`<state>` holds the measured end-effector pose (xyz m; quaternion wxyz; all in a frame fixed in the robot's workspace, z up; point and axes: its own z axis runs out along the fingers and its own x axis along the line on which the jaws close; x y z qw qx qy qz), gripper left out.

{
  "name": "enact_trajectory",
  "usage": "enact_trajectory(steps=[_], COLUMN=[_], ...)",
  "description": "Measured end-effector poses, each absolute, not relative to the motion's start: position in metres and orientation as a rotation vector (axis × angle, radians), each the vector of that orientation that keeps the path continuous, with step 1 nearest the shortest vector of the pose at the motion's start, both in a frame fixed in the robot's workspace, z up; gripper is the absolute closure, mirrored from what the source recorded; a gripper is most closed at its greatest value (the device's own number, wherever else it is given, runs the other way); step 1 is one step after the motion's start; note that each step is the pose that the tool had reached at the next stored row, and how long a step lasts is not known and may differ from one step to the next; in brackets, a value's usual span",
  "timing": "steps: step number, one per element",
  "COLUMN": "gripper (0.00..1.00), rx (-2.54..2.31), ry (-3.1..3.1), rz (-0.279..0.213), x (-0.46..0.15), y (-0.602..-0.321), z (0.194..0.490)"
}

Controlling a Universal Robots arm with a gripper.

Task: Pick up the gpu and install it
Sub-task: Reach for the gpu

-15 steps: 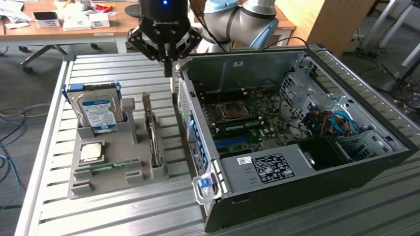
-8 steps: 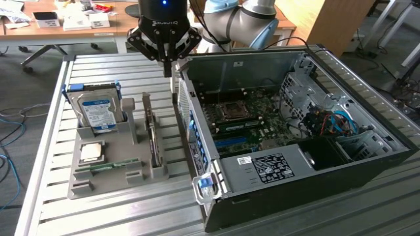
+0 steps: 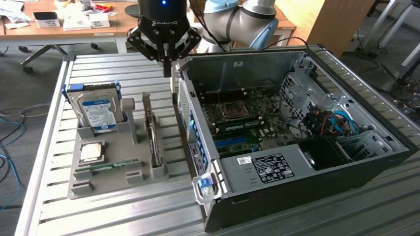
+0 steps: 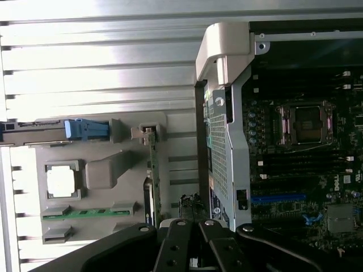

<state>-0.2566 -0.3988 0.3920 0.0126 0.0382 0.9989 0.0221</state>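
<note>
The end effector (image 3: pixel 168 68) is hanging above the slatted metal surface (image 3: pixel 98 216), with its fingers pressed together to a narrow point and gripping nothing. It is hovering over the gap between the grey holder tray (image 3: pixel 105 181) and the open computer case (image 3: pixel 295 196), close to the case's far left corner in the exterior view.

The gpu (image 3: pixel 151 129) is standing on its long edge in a slot along the tray's right side in the exterior view, running from far to near. Its far end is sitting near the end effector but apart from it, a little lower and to the exterior view's left. In the wrist view the card (image 4: pixel 152 170) is showing edge-on as a thin strip just beside the case's perforated rear panel.

Further left in the tray, a hard drive (image 3: pixel 98 110) with a blue label is standing upright at the far end. A square processor chip (image 3: pixel 92 151) is lying flat nearer, and a narrow green memory stick (image 3: pixel 108 166) is lying just in front of that.

The case is lying on its side on the exterior view's right, with its motherboard (image 3: pixel 262 115) and processor socket (image 3: pixel 233 110) facing up.
</note>
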Motion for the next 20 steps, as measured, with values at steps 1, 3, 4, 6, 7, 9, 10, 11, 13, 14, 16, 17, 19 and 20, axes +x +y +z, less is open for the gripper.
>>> enact_trajectory(steps=[1, 3, 4, 6, 7, 9, 10, 11, 13, 14, 16, 17, 19, 20], gripper=[0.89, 0.89, 0.89, 0.89, 0.89, 0.89, 0.89, 0.89, 0.89, 0.89, 0.89, 0.89, 0.89, 0.89], rx=[0.119, 0.119, 0.119, 0.119, 0.119, 0.119, 0.119, 0.119, 0.119, 0.119, 0.119, 0.119, 0.119, 0.119], ry=[3.113, 3.114, 3.114, 3.113, 3.113, 3.113, 3.113, 3.113, 3.113, 3.113, 3.114, 3.113, 3.113, 3.113], rz=[0.069, 0.069, 0.069, 0.069, 0.069, 0.069, 0.069, 0.069, 0.069, 0.069, 0.069, 0.069, 0.069, 0.069], x=[-0.258, -0.261, -0.262, -0.266, -0.268, -0.272, -0.274, -0.275, -0.279, -0.280, -0.283, -0.284, -0.288, -0.289], y=[-0.399, -0.399, -0.399, -0.399, -0.399, -0.399, -0.399, -0.399, -0.399, -0.399, -0.399, -0.399, -0.399, -0.399], z=[0.392, 0.392, 0.392, 0.392, 0.392, 0.392, 0.392, 0.392, 0.392, 0.392, 0.392, 0.392, 0.392, 0.392])
